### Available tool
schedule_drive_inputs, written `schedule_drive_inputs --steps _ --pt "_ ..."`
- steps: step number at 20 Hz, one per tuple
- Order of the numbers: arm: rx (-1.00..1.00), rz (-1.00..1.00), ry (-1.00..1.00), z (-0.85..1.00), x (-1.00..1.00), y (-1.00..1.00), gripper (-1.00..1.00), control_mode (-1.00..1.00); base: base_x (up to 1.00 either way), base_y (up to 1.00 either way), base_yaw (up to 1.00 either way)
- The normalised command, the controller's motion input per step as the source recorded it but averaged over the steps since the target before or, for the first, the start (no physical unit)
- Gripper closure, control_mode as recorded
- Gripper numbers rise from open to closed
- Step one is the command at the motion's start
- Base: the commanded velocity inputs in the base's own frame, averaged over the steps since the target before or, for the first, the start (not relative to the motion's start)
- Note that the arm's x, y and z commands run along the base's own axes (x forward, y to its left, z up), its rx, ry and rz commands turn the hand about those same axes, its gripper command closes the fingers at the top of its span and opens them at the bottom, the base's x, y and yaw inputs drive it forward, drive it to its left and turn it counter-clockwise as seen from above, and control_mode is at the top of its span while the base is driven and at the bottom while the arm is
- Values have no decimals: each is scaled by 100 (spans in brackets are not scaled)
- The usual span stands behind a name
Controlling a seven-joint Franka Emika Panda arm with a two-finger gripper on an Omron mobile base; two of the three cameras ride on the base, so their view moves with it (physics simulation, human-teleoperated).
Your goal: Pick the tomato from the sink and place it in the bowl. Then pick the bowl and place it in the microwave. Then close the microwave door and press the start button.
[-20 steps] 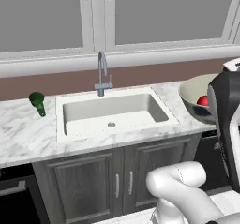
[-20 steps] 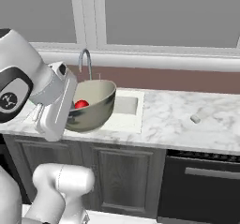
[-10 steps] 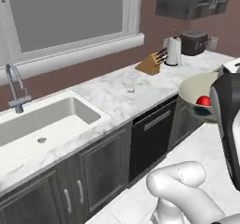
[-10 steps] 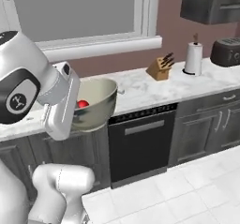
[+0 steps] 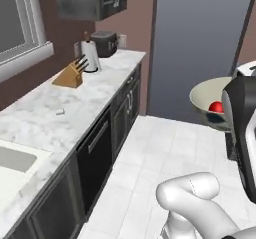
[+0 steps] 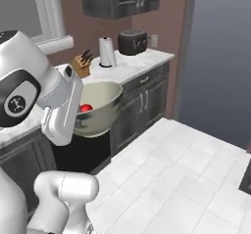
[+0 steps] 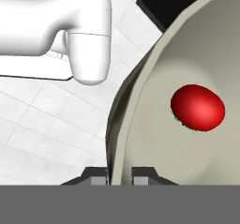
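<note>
Two jaws pinch bowl (image 7: 187,54) rim (tomato (image 7: 198,107) inside), over open floor (image 6: 186,179).

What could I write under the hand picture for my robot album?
Two dark fingers pinch the rim of the wide cream-coloured bowl, with the small round red tomato inside, above the white tiled floor.

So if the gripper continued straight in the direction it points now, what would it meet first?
The gripper already clamps the bowl rim between its fingers. Straight ahead lies the white floor, probably; depth is unclear.
</note>
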Motion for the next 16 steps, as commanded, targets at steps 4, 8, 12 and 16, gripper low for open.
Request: schedule_drive_inputs --steps 4,8,12,16 --pt "0 0 0 0 0 0 100 100 -24 -14 -69" --pt "0 0 0 0 0 0 100 100 0 0 -60" --pt "0 0 0 0 0 0 100 100 0 0 -62" --pt "0 0 0 0 0 0 100 100 0 -6 -77"
